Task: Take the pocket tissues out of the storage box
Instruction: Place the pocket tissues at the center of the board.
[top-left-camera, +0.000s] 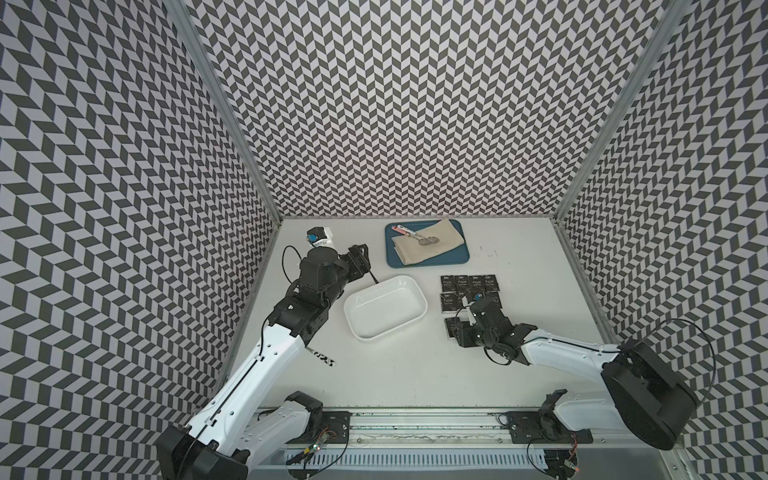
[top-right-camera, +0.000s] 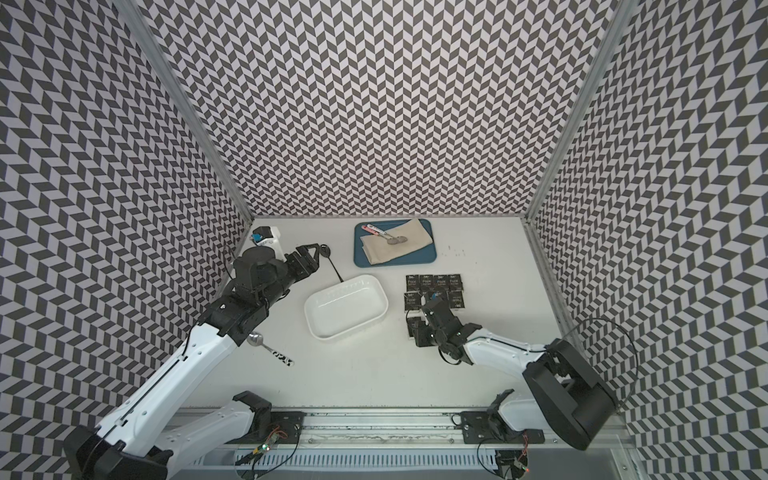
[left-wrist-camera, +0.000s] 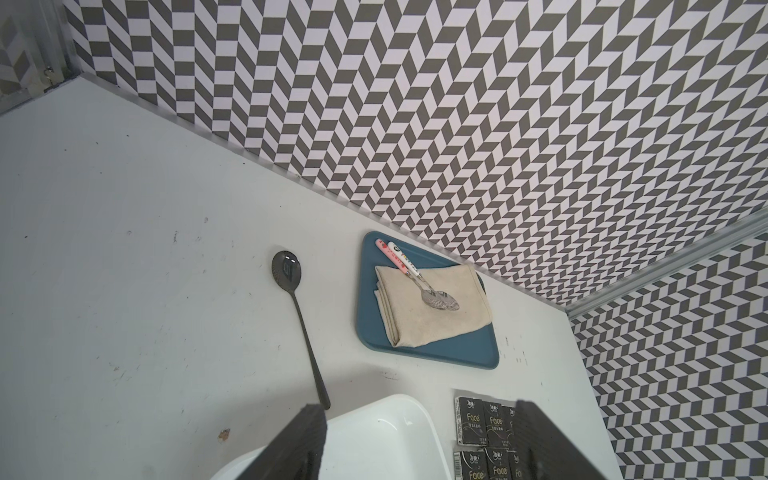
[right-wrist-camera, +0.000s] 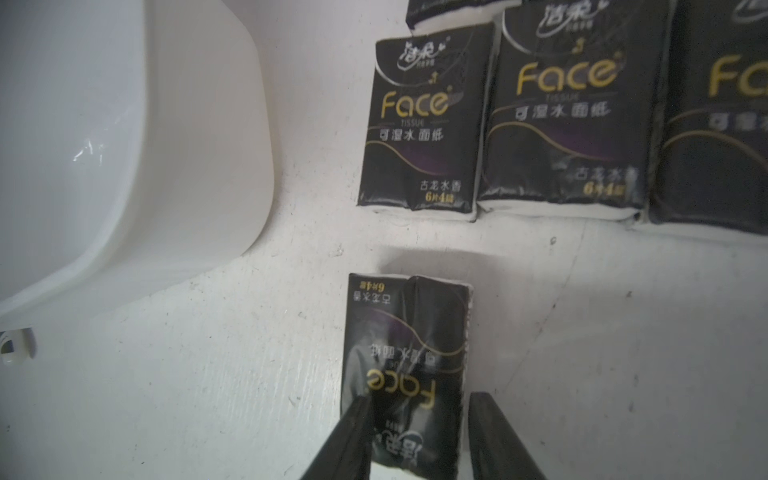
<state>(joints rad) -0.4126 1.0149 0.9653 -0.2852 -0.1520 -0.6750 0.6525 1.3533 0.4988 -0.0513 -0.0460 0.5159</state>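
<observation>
While the right jaws stand partly open astride one packet (right-wrist-camera: 407, 353) of the pocket tissues (top-left-camera: 467, 284), they do not clamp it. One finger (right-wrist-camera: 353, 440) overlaps a long edge of the packet. The other stands just beside the opposite edge, with a thin strip of the surface (right-wrist-camera: 208, 374) showing between them. This packet lies flat, apart from the other packets and near the storage box (right-wrist-camera: 124, 145).

The left jaws are wide open and hold nothing. In the left wrist view their two fingers (left-wrist-camera: 299, 444) frame a far corner of the box and touch nothing that can be seen.

In both top views the storage box shows only its bare white floor. Every packet in sight lies outside it, on the surface to its right. Four packets sit side by side in a row on the far side. A nearer row just beside them is partly hidden by the right arm (top-left-camera: 552, 349).

Toward the back wall a blue tray (top-left-camera: 455, 259) carries a folded beige cloth (top-left-camera: 432, 247). Two spoons with patterned handles (left-wrist-camera: 415, 274) lie on it, their bowls on the cloth.

A black spoon (left-wrist-camera: 299, 316) lies on the surface between the tray and the left arm (top-left-camera: 266, 357). Another spoon with a black-and-white handle (top-right-camera: 272, 351) lies beside that arm.
</observation>
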